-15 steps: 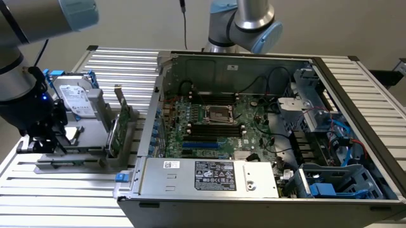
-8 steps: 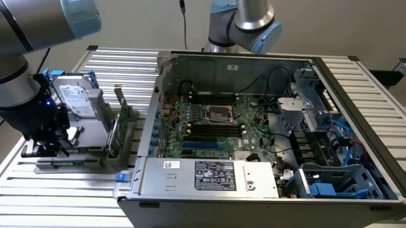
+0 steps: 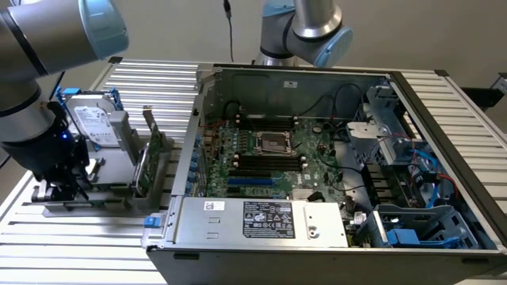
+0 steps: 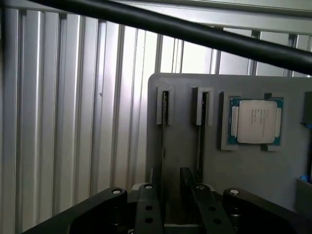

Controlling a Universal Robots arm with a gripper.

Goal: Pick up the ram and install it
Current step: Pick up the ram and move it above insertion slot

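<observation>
**Gently does it: squaring up over the ram**

Plainly my claw (image 4: 170,183) is only partly open and has hold of nothing; its jaws hang apart above the grey holder (image 4: 253,175), which sits on the slatted table (image 4: 73,122) at the lower left of the exterior view, outside the computer case (image 3: 293,89). I take the ram (image 4: 200,131) to be the thin dark edge standing upright in one of the holder's two narrow slots, just ahead of my jaws and just beside the pocket with the processor chip (image 4: 256,121); whether the neighbouring slot holds a stick too I cannot tell; the ram is not yet on the motherboard (image 3: 317,169).

To do this step well, I judge, the stick must lie centred between the jaws, one jaw to each flat face; my wrist should stay square to the slot, so that neither jaw rides on its wall; a board so thin will likely tilt or bind if caught off-centre, so the grip belongs near the middle of its length, clear of the chip pocket.
</observation>
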